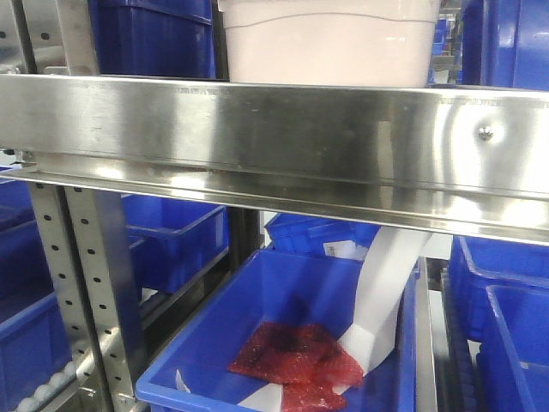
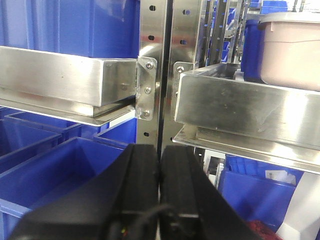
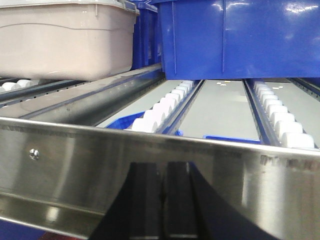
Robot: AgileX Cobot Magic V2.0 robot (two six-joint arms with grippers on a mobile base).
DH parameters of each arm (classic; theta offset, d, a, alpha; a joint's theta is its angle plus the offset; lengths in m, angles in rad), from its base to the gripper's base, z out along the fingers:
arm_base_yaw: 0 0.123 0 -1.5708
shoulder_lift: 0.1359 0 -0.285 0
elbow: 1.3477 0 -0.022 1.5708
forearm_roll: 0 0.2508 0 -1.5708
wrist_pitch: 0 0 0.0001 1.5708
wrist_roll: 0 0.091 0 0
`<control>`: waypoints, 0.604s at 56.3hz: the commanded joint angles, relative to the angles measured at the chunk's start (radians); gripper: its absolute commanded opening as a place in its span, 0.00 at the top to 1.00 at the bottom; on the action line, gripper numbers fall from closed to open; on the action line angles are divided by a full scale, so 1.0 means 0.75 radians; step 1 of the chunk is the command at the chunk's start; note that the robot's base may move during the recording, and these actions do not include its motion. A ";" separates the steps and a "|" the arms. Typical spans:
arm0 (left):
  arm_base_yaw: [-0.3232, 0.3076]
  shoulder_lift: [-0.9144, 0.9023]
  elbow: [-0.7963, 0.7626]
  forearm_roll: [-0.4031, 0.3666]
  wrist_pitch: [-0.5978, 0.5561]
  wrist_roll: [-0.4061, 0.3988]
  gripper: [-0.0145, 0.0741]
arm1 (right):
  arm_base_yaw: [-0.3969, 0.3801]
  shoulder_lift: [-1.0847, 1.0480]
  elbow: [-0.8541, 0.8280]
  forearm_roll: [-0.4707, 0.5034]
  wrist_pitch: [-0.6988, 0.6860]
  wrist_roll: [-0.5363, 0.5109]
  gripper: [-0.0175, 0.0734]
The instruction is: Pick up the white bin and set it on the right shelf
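The white bin (image 1: 326, 39) is a pale pinkish tub that rests on the right shelf (image 1: 257, 137), just behind its shiny steel front rail. It also shows at the upper right of the left wrist view, white bin (image 2: 292, 47), and at the upper left of the right wrist view, white bin (image 3: 65, 40), sitting on the roller tracks. My left gripper (image 2: 160, 152) is shut and holds nothing, below and left of the shelf rail (image 2: 240, 107). In front of the rail (image 3: 150, 170) my right gripper (image 3: 163, 170) is shut and holds nothing. Neither gripper touches the bin.
Blue crates (image 1: 154, 39) flank the bin on the shelf; another large blue crate (image 3: 240, 40) stands to its right. Below, a blue crate (image 1: 257, 300) holds red bags (image 1: 296, 356) and white paper. Perforated steel uprights (image 2: 150, 65) divide the racks. White rollers (image 3: 167, 105) line the shelf.
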 commanded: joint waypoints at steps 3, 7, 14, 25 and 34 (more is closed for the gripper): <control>0.000 -0.019 0.008 0.000 -0.131 -0.002 0.97 | -0.001 -0.029 -0.032 0.001 -0.111 0.000 0.73; 0.000 -0.019 0.008 0.000 -0.131 -0.002 0.97 | -0.001 -0.029 -0.032 0.001 -0.111 0.000 0.73; 0.000 -0.019 0.008 0.000 -0.131 -0.002 0.97 | -0.001 -0.029 -0.032 0.001 -0.111 0.000 0.73; 0.000 -0.019 0.008 0.000 -0.131 -0.002 0.97 | -0.001 -0.029 -0.032 0.001 -0.111 0.000 0.73; 0.000 -0.019 0.008 0.000 -0.131 -0.002 0.97 | -0.001 -0.029 -0.032 0.001 -0.111 0.000 0.73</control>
